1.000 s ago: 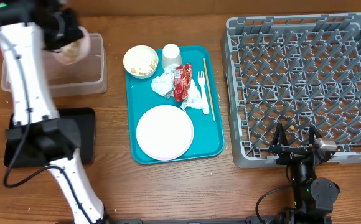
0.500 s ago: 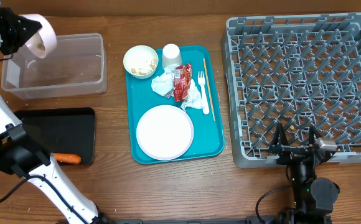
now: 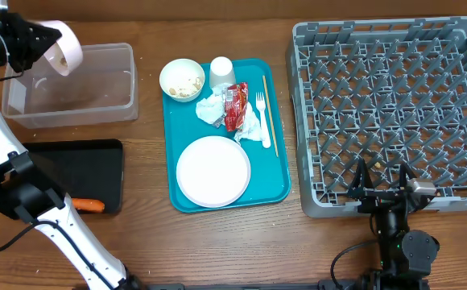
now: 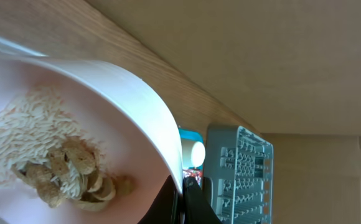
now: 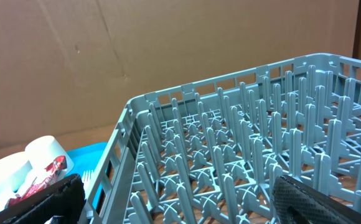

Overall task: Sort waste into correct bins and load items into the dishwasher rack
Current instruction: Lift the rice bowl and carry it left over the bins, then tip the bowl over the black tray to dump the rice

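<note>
Where the tipped bowl [image 3: 60, 50] is held: over the back left corner of the clear tub [image 3: 97, 109], as seen from overhead.
Bowl heading: it is turned on its side, with the mouth facing left towards the arm.
Bowl contents: rice and nut-like scraps [image 4: 50, 162] are seen lying against the inner wall.
Left hand [image 3: 36, 39]: it is clamped on the bowl's rim.
Right hand [image 3: 381, 192]: its fingers are spread wide apart with nothing between them, just at the near wall of the dishwasher rack [image 3: 394, 113].
Carrot [image 3: 88, 205]: it is laid left to right in the black tray [image 3: 56, 173].
Wooden stick [image 3: 270, 117]: its long axis is set front to back along the right edge of the teal tray [image 3: 177, 137].
Fork [image 3: 262, 121]: the tines are pointed to the far side.
Plate [image 3: 212, 171]: it is laid flat at the teal tray's near end.
</note>
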Controlling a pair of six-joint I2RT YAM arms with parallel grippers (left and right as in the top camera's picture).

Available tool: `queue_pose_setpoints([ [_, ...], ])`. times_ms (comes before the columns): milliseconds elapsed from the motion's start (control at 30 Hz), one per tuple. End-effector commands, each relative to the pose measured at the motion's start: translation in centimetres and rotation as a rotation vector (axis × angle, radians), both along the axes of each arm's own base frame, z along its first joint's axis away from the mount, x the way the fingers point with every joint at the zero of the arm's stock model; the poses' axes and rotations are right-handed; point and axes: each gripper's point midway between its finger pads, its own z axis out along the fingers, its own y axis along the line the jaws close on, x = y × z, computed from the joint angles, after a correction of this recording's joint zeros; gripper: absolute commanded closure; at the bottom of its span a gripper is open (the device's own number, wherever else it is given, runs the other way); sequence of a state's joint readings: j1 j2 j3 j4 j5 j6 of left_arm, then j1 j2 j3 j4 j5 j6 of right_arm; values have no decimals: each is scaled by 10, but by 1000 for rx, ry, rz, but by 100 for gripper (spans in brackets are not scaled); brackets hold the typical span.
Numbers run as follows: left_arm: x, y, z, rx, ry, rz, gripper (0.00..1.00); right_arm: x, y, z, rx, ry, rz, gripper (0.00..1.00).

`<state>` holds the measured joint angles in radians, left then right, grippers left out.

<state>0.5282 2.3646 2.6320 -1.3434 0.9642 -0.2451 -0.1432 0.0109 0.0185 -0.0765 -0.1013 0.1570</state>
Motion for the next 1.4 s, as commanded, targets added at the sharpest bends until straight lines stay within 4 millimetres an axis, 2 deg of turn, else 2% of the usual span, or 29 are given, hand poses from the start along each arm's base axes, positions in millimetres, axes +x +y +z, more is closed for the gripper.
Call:
queue_pose_setpoints([
  [0, -4, 9, -11, 23, 82, 67, 96, 0, 0, -3, 4, 0, 2, 0],
  [167, -6, 9, -11, 30, 96, 73, 96, 0, 0, -3, 4, 1, 2, 0],
  [300, -21, 13, -17, 82, 180, 113, 96, 0, 0, -3, 4, 0, 2, 0],
  [433, -41, 10, -13, 127, 257, 143, 96, 0, 0, -3, 4, 0, 2, 0],
  [467, -52, 13, -8, 158, 299, 182, 96, 0, 0, -3, 4, 1, 2, 0],
  [733, -95, 22, 6, 277, 422, 296, 96, 0, 0, -3, 4, 0, 2, 0],
  [1067, -100, 5, 30, 292, 377, 298, 96, 0, 0, -3, 4, 1, 2, 0],
  [1167, -107, -3, 41, 298, 362, 300, 96, 0, 0, -3, 4, 0, 2, 0],
  [1267, -121, -9, 37, 289, 401, 294, 96, 0, 0, -3, 4, 0, 2, 0],
  [1367, -145, -16, 16, 275, 505, 285, 96, 0, 0, -3, 4, 1, 2, 0],
])
